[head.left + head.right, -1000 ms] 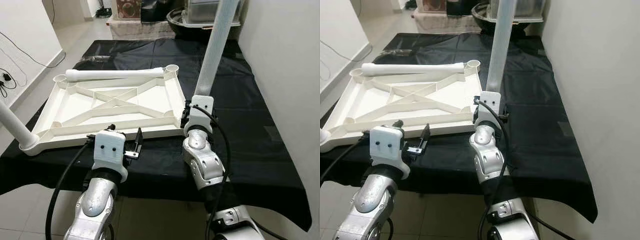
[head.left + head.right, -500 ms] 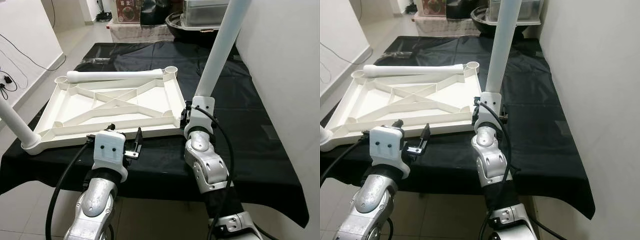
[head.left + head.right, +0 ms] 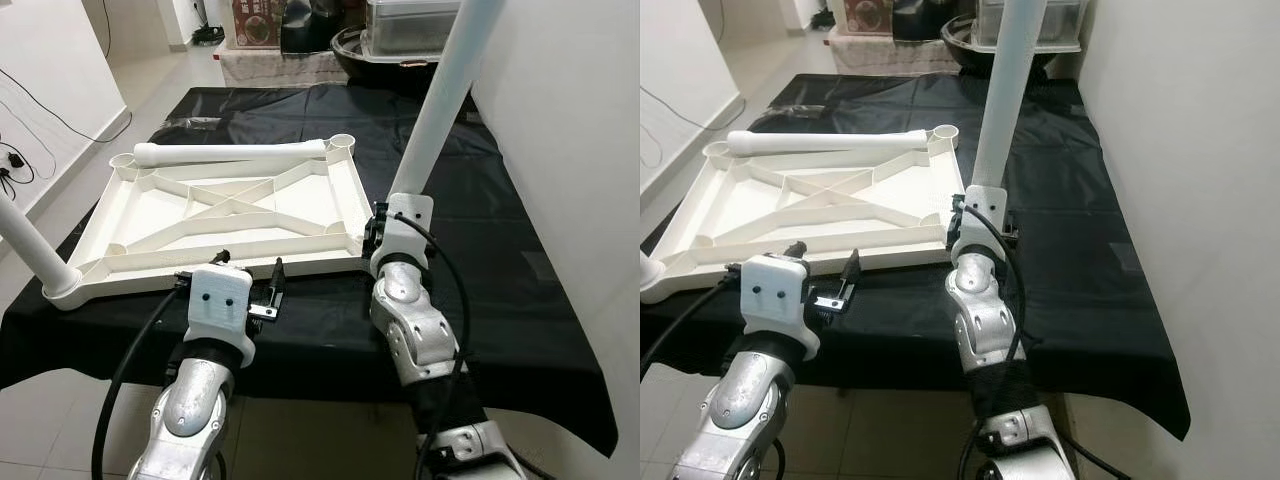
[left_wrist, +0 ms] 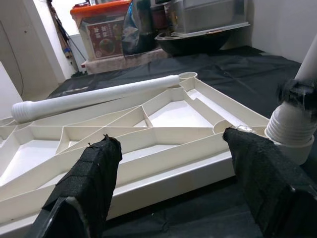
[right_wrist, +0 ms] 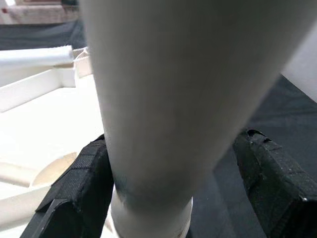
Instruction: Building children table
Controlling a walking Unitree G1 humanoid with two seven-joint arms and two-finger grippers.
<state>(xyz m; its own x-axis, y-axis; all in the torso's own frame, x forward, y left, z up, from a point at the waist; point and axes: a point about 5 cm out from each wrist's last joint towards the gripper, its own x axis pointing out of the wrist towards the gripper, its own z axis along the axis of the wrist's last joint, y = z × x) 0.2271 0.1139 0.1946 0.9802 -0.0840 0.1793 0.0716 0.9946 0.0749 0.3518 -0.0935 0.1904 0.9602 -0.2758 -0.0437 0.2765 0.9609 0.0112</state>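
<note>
On the black-cloth-covered worktop (image 3: 500, 250) lies the white plastic children's tabletop (image 3: 215, 215), upside down, its ribbed underside and cross bracing facing up and its long axis running across the robot's front, from its left to its right. One loose white plastic table leg (image 3: 232, 152) lies flat along the far edge of the tabletop, parallel to that long axis, its thicker end toward the robot's left. Another white leg (image 3: 25, 245) stands in the near-left corner socket and leans up and out to the left.

At the near-right corner, the right gripper (image 5: 163, 198) has its open jaws around a third white tubular leg (image 3: 440, 100) close to its foot. This leg points steeply upward and tilts away and to the robot's right, with its top out of frame. Its ringed foot (image 4: 292, 131) sits in the corner socket (image 4: 233, 128) of the tabletop; whether it is fully seated in that socket I cannot tell, since the wrist hides the joint in the head views. The jaws are open around the leg, one black padded finger (image 5: 74, 183) on each side of the tube. The right forearm rises nearly straight up from below, wrist bent toward the corner.

The left gripper (image 4: 173, 183) hovers before the near long edge of the tabletop (forearm raised, pointing away from the robot), its jaws spread wide and holding nothing.
</note>
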